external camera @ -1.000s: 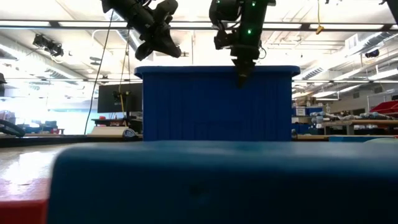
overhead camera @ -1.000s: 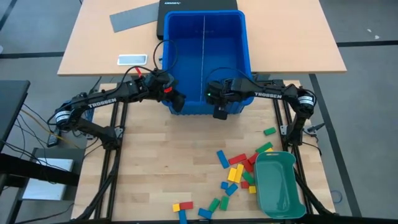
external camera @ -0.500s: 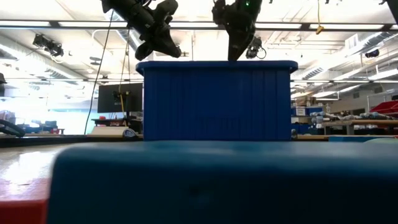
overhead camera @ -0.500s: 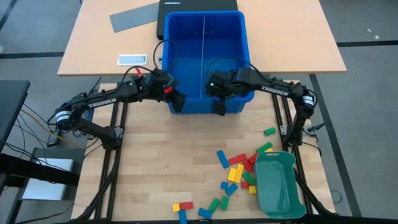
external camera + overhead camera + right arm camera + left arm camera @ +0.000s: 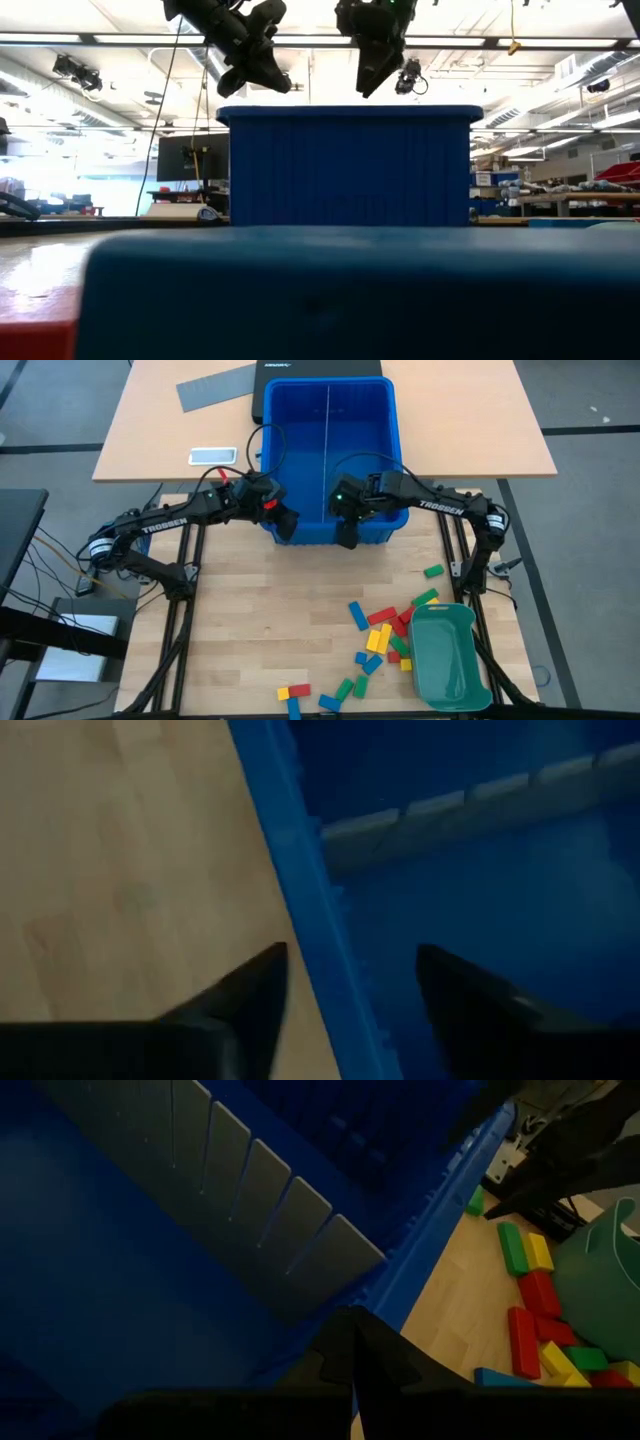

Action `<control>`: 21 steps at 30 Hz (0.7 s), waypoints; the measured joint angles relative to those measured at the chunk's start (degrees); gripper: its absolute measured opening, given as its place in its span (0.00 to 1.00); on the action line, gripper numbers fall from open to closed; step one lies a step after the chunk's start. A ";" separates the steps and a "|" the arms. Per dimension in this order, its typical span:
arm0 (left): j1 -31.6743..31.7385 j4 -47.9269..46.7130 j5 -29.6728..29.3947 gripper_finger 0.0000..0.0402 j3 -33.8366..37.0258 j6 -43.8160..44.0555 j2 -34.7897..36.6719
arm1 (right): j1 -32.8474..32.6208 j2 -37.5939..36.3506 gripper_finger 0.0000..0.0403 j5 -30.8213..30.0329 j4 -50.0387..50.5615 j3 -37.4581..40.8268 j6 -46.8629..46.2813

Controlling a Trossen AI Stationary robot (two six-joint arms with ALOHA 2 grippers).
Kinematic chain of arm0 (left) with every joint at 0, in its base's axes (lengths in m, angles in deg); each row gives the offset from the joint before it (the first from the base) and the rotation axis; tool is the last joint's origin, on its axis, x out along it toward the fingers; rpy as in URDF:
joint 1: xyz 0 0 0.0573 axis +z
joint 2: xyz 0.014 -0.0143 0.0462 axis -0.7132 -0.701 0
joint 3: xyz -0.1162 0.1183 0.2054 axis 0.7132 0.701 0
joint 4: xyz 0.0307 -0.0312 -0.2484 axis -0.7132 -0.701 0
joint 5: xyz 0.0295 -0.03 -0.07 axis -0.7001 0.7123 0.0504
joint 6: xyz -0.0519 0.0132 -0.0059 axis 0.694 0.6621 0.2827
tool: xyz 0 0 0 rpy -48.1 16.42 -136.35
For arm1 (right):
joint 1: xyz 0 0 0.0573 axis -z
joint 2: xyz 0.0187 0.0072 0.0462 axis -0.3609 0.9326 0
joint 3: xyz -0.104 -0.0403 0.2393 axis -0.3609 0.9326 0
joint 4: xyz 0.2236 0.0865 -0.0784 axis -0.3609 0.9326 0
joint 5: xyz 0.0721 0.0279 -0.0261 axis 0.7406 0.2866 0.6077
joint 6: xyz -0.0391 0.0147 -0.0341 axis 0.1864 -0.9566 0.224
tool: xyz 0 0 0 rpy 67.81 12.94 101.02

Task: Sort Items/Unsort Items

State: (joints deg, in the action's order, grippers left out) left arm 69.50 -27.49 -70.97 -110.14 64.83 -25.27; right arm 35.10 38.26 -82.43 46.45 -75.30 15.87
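Right pincer [image 5: 347, 538] has shifted left along the bin; blocks [image 5: 385, 635] lie close together.

Deep blue plastic bin [image 5: 392, 435] sits at the far edge of my slatted wooden table [image 5: 270, 620], a thin grey slotted divider sheet [image 5: 328, 450] standing inside it and splitting it in two. My left gripper [image 5: 283, 526] hangs over the bin's near left corner; my right gripper [image 5: 348, 532] straddles the near wall, one finger inside, one outside. Small rectangular toy blocks [image 5: 378, 640] lie scattered near the table's right front, just left of the teal-green oblong plastic tray [image 5: 449, 658].
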 joint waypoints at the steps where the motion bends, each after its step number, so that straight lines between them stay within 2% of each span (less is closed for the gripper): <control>1: 0.00 0.00 0.00 0.01 0.00 0.00 0.00 | -0.30 0.00 0.43 -0.47 -0.98 0.45 -0.04; 5: 0.00 -0.02 0.00 0.01 0.00 0.09 0.00 | -0.94 0.11 0.10 -0.80 -1.45 1.68 -0.02; 6: 0.00 -0.02 0.00 0.01 0.00 0.20 0.00 | -1.13 0.11 0.05 -0.89 -1.42 1.93 0.00; 14: 0.00 -0.03 6.20 0.01 0.00 1.33 0.14 | -1.46 -2.76 0.01 -2.00 -1.99 1.84 -4.08; 21: 0.00 -0.15 6.70 0.01 -0.22 1.55 0.33 | -1.33 -6.22 0.00 -6.89 -1.97 1.84 -7.89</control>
State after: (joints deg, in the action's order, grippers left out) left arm 69.50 -27.64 -64.27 -110.36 66.38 -24.94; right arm 33.77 32.04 -89.32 44.48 -73.47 7.98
